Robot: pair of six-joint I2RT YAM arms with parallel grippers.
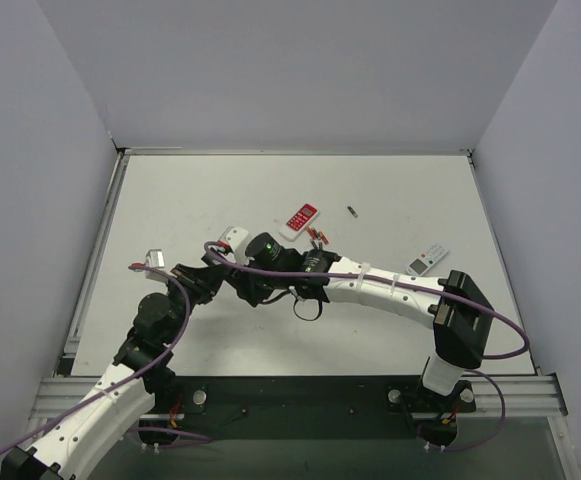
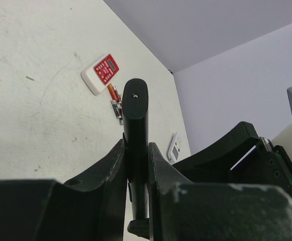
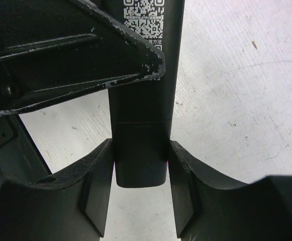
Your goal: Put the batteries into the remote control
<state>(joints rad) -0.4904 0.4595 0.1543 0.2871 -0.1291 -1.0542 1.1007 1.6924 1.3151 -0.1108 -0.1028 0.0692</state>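
Your left gripper (image 2: 135, 163) is clamped on the remote control (image 3: 140, 125). The black bar stands edge-on between its fingers (image 2: 110, 170) and reaches past them over the table (image 1: 190, 200). Your right gripper (image 3: 140, 168) is closed on the same remote at its rounded end, with both pads pressed against its narrow sides. The face turned to that wrist camera carries a white QR label (image 3: 143, 15) (its top is cut off by the frame). Higher up the bar, one finger of your left gripper crosses in front of it.

From above, your two wrists meet a little left of the table's middle and hide the remote almost entirely. The batteries (image 1: 315, 237) lie on the table just beyond the wrists, touching or nearly touching the near end of the red-and-white remote (image 1: 302, 217). One more slim cylinder (image 1: 352, 211) lies apart to the right of that remote, too small to tell its colour. The white-grey remote (image 1: 428, 259) sits well off to the right, near your right arm's elbow
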